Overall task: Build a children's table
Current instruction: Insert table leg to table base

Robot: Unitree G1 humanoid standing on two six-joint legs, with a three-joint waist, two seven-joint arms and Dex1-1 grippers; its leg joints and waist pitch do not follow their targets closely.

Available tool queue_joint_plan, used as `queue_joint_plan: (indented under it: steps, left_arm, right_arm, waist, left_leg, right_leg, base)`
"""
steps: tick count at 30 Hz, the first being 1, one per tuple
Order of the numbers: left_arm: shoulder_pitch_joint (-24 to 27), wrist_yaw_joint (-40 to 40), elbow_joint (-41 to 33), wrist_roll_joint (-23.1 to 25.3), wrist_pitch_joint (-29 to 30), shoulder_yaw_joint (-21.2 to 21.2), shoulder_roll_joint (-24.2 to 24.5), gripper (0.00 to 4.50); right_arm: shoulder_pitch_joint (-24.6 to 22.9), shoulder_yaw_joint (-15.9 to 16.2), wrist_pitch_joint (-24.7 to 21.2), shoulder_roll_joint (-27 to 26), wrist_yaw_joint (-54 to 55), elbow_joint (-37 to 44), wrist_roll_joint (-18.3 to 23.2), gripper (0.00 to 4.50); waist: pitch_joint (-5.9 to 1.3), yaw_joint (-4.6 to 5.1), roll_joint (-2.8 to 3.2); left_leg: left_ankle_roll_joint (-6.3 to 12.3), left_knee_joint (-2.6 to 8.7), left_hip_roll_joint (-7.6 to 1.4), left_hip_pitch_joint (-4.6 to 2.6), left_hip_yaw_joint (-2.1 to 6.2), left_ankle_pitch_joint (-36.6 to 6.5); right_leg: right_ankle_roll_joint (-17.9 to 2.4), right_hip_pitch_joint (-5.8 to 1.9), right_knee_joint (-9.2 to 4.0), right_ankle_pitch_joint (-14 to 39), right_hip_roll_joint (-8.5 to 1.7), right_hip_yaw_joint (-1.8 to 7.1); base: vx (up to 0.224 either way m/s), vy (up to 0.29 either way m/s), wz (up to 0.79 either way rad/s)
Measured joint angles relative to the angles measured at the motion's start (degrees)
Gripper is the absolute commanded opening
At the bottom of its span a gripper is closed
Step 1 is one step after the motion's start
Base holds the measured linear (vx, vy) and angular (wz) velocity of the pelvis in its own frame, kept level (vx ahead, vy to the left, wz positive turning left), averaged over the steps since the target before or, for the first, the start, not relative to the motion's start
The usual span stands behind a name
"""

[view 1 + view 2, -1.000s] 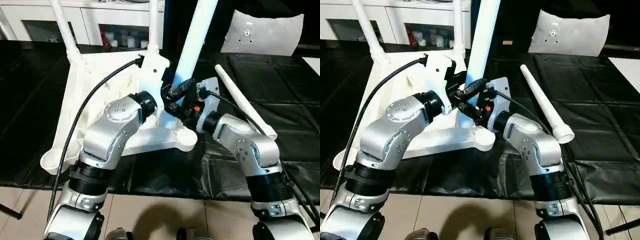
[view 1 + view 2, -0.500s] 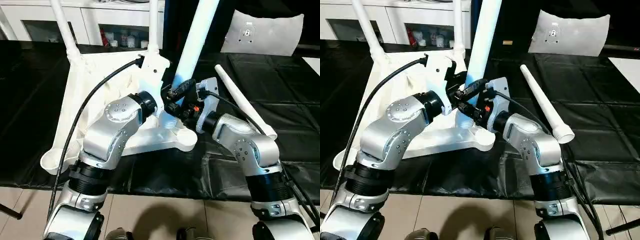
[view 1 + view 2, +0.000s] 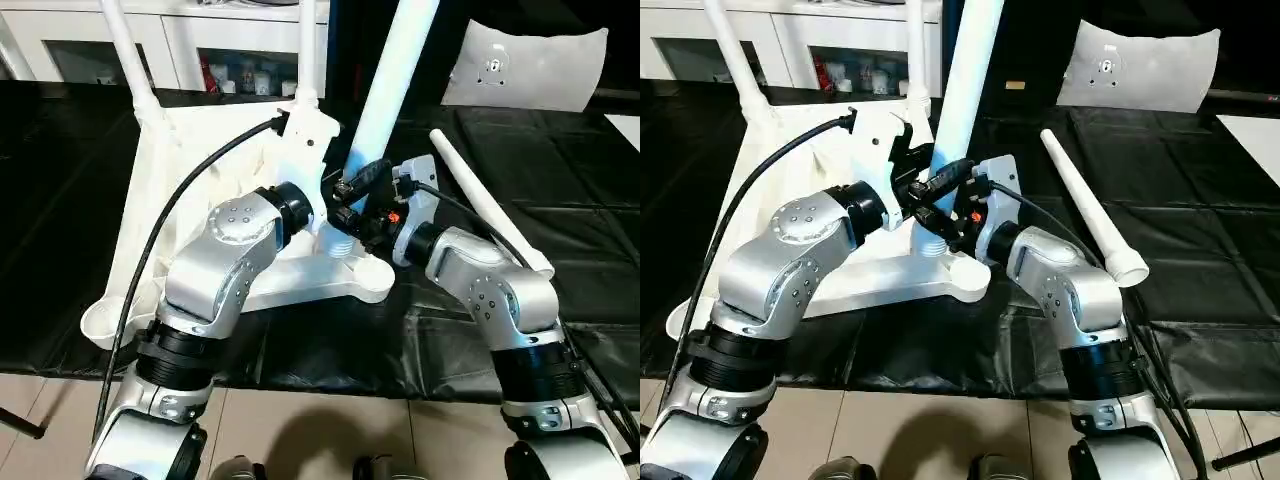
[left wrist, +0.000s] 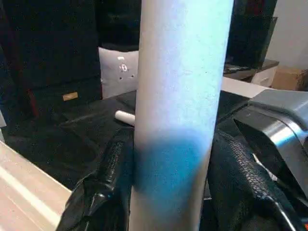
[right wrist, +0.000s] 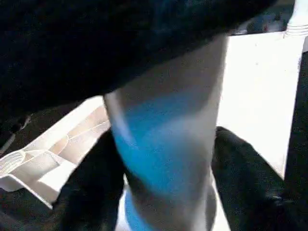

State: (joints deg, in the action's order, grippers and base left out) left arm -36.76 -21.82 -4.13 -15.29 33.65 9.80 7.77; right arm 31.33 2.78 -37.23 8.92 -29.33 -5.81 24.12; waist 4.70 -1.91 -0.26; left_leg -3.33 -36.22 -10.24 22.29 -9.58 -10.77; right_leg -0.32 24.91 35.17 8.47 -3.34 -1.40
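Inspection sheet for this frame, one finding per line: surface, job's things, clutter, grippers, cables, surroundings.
Surface: black padded work surface, creased, with the table top lying on it.
Job's things: white table top lies underside up; two legs stand in its far corner sockets; a third leg stands upright at the near corner socket; a fourth leg lies loose on the padding to the right.
Clutter: nothing seen.
Grippers: left gripper closed on the third leg; right gripper has a finger on each side of the same leg, contact unclear.
Cables: black cable arcs over the left forearm.
Surroundings: white cabinet behind; white cushion at far right.
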Motion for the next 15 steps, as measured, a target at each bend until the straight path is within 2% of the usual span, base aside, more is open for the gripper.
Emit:
queue_joint_plan:
  steps: [5, 11, 12, 13, 15]
  left_arm:
    - [-0.14, 0.00, 0.00, -0.01, 0.27, -0.02, -0.01, 1.90]
    - [-0.26, -0.64, -0.02, -0.11, 0.60, -0.08, 0.35, 1.90]
    - [-0.34, -0.86, -0.11, -0.19, 0.99, -0.18, 0.46, 2.46]
    - [-0.35, -1.08, -0.17, -0.68, 1.44, -0.54, 0.44, 2.60]
    - [-0.34, -1.99, -0.35, -2.19, 2.15, -1.13, 0.25, 2.60]
  right_arm:
    - [0.01, 0.10, 0.00, -0.14, -0.42, -0.01, -0.01, 2.06]
    - [0.01, 0.10, 0.00, -0.26, -0.55, -0.04, -0.03, 1.97]
    - [0.01, 0.12, 0.00, -0.31, -0.58, -0.08, -0.03, 1.97]
    - [0.01, 0.14, 0.00, -0.35, -0.60, -0.09, -0.05, 1.96]
    - [0.01, 0.12, 0.01, -0.37, -0.71, -0.09, -0.02, 1.96]
  waist:
    - [0.00, 0.01, 0.00]
    - [0.00, 0.01, 0.00]
    - [0.00, 0.00, 0.00]
    - [0.00, 0.01, 0.00]
    - [0.00, -0.03, 0.00]
  left_leg:
    - [0.00, 0.00, 0.00, 0.00, 0.00, 0.00]
    - [0.00, 0.00, 0.00, 0.00, 0.00, 0.00]
    - [0.00, 0.00, 0.00, -0.01, 0.00, 0.00]
    - [0.00, 0.00, 0.00, -0.01, 0.00, 0.00]
    - [0.00, 0.00, 0.00, -0.01, 0.00, 0.00]
  right_leg:
    - [0.00, 0.00, 0.00, 0.00, 0.00, 0.00]
    - [0.00, 0.00, 0.00, -0.01, 0.00, 0.00]
    - [0.00, 0.00, 0.01, -0.01, 0.00, 0.00]
    - [0.00, 0.00, 0.01, -0.01, 0.00, 0.00]
    - [-0.02, 0.00, 0.01, -0.02, 0.00, 0.00]
  base:
    - [0.000, 0.000, 0.00]
    - [0.000, 0.000, 0.00]
    - [0.000, 0.000, 0.00]
    - [0.000, 0.000, 0.00]
    - [0.000, 0.000, 0.00]
